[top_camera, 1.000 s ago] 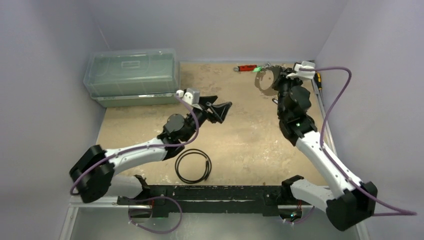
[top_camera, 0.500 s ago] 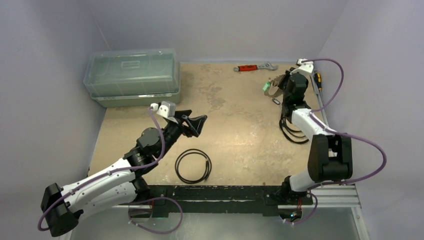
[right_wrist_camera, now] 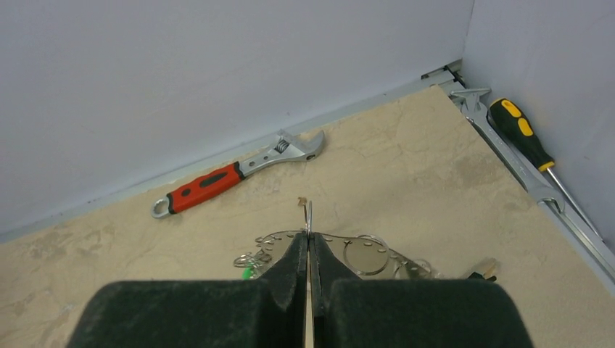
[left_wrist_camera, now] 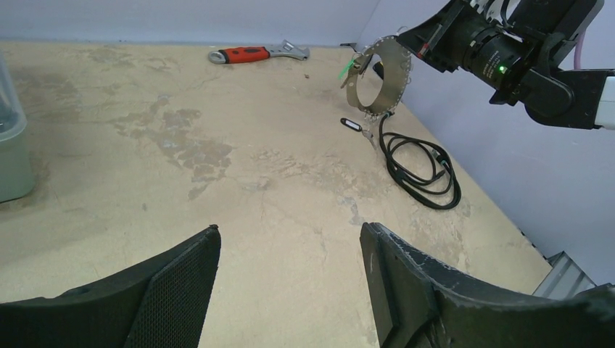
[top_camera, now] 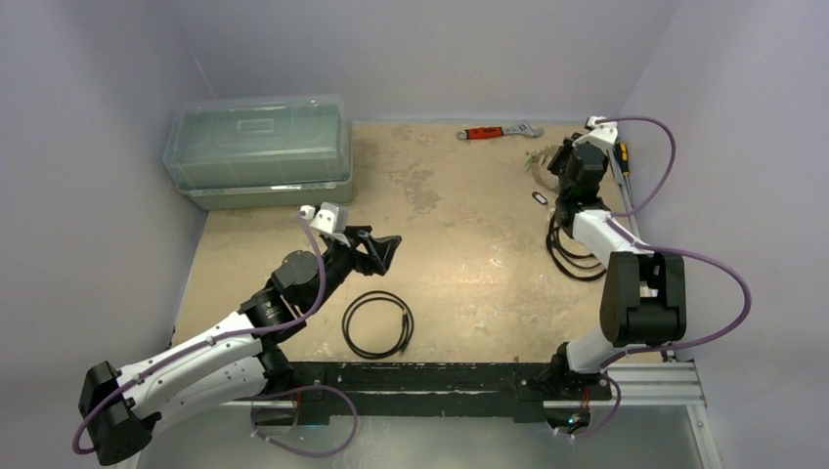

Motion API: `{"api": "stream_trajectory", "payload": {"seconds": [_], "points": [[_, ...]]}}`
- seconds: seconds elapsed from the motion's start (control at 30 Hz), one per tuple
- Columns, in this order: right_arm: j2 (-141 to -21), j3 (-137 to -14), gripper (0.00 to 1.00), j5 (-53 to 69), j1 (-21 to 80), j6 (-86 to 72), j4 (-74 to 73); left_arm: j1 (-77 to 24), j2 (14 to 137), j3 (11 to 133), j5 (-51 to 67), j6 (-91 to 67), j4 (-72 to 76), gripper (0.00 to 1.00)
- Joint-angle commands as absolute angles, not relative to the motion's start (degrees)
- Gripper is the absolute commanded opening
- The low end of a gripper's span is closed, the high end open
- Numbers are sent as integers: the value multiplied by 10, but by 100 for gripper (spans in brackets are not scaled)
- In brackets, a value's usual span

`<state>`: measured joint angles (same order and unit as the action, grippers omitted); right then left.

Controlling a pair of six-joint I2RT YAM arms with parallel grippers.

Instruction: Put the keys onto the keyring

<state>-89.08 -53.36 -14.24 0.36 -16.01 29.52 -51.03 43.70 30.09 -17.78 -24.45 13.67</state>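
Both arms have pulled back. Right claw (right_wrist_camera: 308,241) pinches the keyring (left_wrist_camera: 354,88) - only the left wrist view shows its whole loop, green bit (left_wrist_camera: 347,70) hanging beside the claw. One key (left_wrist_camera: 351,124) lies below. Left claw (left_wrist_camera: 290,236) gapes, holding nothing. Lidded box (top_camera: 259,147) - inside unclear.

The left arm (top_camera: 210,347) is held back and high, left gripper (top_camera: 381,246) spread wide; the right arm (top_camera: 640,293) folds upright, right gripper (right_wrist_camera: 309,243) pinched tight.

The wrench (left_wrist_camera: 257,53) lies behind and left of the keyring (left_wrist_camera: 354,90).
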Motion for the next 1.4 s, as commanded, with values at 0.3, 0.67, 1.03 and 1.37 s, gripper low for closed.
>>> {"api": "stream_trajectory", "payload": {"seconds": [0.3, 0.67, 1.03, 1.37], "points": [[-850, -457, 0, -78, 2, -222, 323, -512, 427, 315, -173, -241, 129, 70], [-802, -399, 0, 49, 18, -304, 285, -513, 423, 321, -175, -236, 128, 69], [-707, -269, 0, 139, 62, -370, 309, -513, 408, 328, -190, -232, 115, 69], [-670, -327, 0, 135, 91, -369, 303, -513, 411, 332, -195, -230, 110, 69]]}}
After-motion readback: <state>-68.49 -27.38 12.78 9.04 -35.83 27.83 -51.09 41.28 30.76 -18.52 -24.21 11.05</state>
